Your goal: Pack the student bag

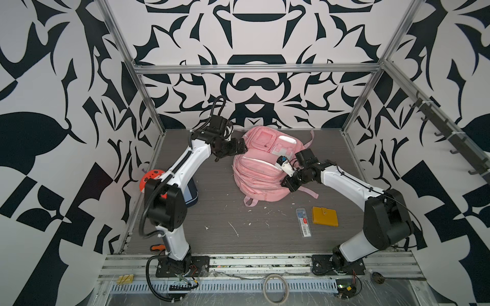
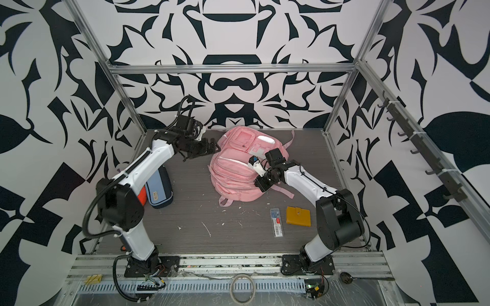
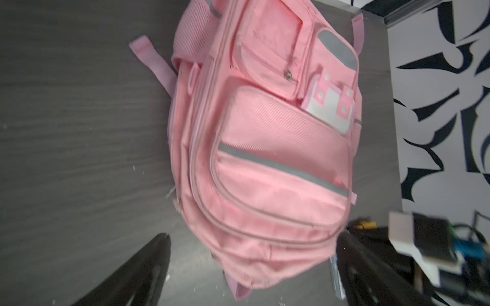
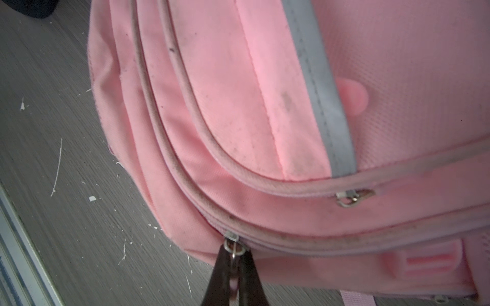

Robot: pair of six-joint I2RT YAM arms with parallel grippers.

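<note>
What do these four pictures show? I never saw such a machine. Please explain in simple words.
Two robot arms, left arm and right arm, stand at a table. Two pictures look down from above; two come from cameras on the wrists. On the table lie the pink student bag, a blue pencil case, an orange toy, a yellow wallet and a small clear case. The right gripper is shut on a zip pull of the bag. The left gripper is open beside the bag and holds nothing.

Left arm (image 1: 183, 161) and right arm (image 1: 344, 182): white link shells, black joint housings. Black corrugated cable (image 1: 142, 220) at left elbow. Left gripper (image 1: 243, 148), right gripper (image 4: 234, 267): black fingers.
</note>
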